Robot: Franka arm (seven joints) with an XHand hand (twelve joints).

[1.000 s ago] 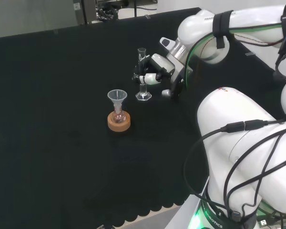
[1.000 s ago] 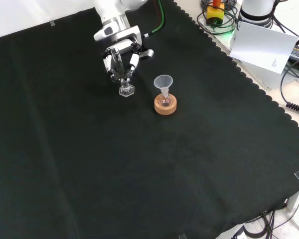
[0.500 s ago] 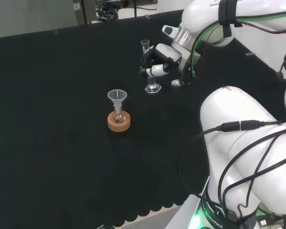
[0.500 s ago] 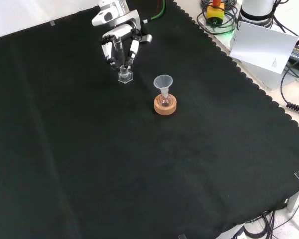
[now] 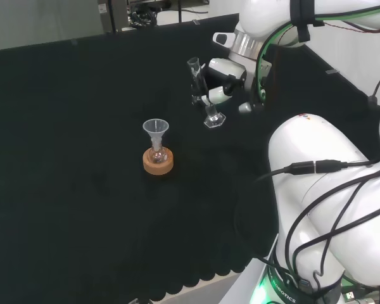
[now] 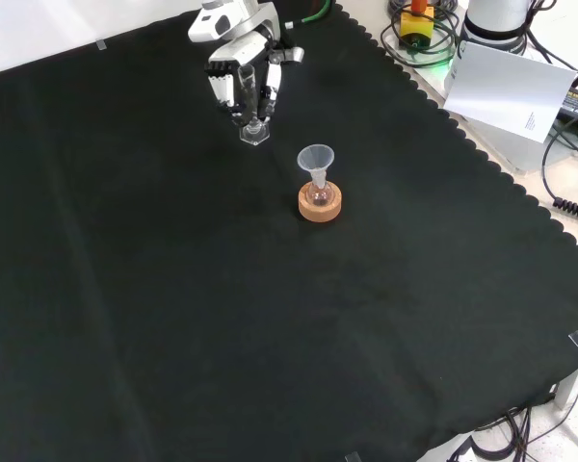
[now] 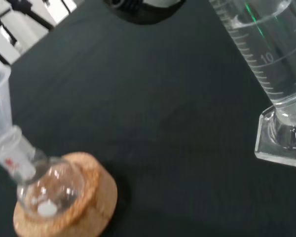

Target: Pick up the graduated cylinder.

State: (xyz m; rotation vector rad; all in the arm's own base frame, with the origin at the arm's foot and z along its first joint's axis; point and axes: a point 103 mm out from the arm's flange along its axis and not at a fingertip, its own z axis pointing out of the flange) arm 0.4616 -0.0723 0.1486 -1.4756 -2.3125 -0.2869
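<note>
The clear glass graduated cylinder [image 5: 202, 92] [image 6: 249, 101] [image 7: 266, 64] with a hexagonal foot is tilted and held off the cloth. The black and white hand [image 5: 219, 87] [image 6: 241, 81] is shut on it, fingers curled round the tube. In the head view it hangs to the upper right of the flask. In the wrist view the cylinder's printed scale and foot are close and large.
A small round flask [image 5: 157, 154] [image 6: 318, 193] [image 7: 44, 187] with a clear funnel [image 5: 156, 130] [image 6: 316, 159] in its neck sits on a cork ring [image 5: 158, 162] [image 6: 320, 205] [image 7: 74, 207]. The arm's white links [image 5: 329, 190] stand at the head view's right. The cloth's scalloped edge [image 6: 482, 159] runs at the front view's right.
The hand has lifted the cylinder off the cloth, carried it rightwards in the head view (higher in the front view) and tilted it.
</note>
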